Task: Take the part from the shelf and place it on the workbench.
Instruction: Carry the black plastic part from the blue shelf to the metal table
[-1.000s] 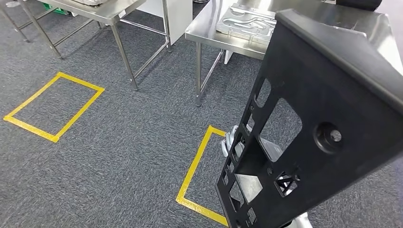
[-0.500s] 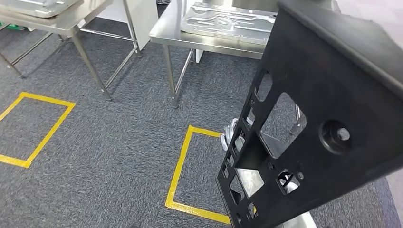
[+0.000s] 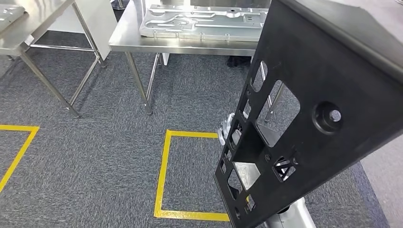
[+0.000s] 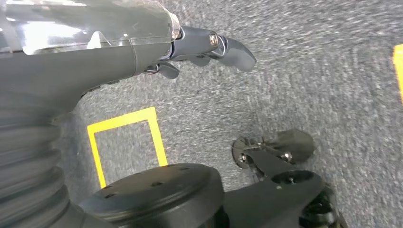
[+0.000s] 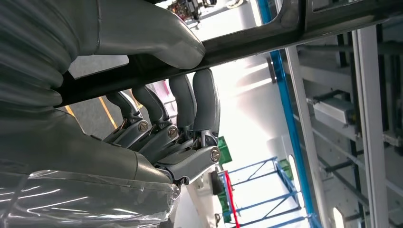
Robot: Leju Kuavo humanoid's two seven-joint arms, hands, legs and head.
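Head view gives us, farthest from the workbench (image 3: pixel 190 43) on its left side, the corner of another steel table (image 3: pixel 28 28) with slanted legs, and a strip of yellow floor tape (image 3: pixel 14 152) on the grey carpet (image 3: pixel 95 156). Just in front of the workbench, on the floor, lies a yellow taped rectangle (image 3: pixel 164 175). On the workbench top, a flat grey metal plate with routed channels (image 3: pixel 199 21) lies flat. To the right of the workbench's near legs and partly overlapping its edge in our sight, the black part (image 3: pixel 323 95) stands tilted in the air, a broad panel with cut-out windows and a round boss, well above the floor and not yet on the workbench. Through its openings we see silver pieces of the right arm behind it. Our right hand (image 5: pixel 161 95) grips this part: in the right wrist view the thick thumb presses one face of a dark bar of the part and the darker fingers (image 5: pixel 199 102) curl against the other face. Our left hand (image 4: pixel 204 50) hangs over the carpet away from the workbench, holding nothing, its fingers loosely bent and apart.
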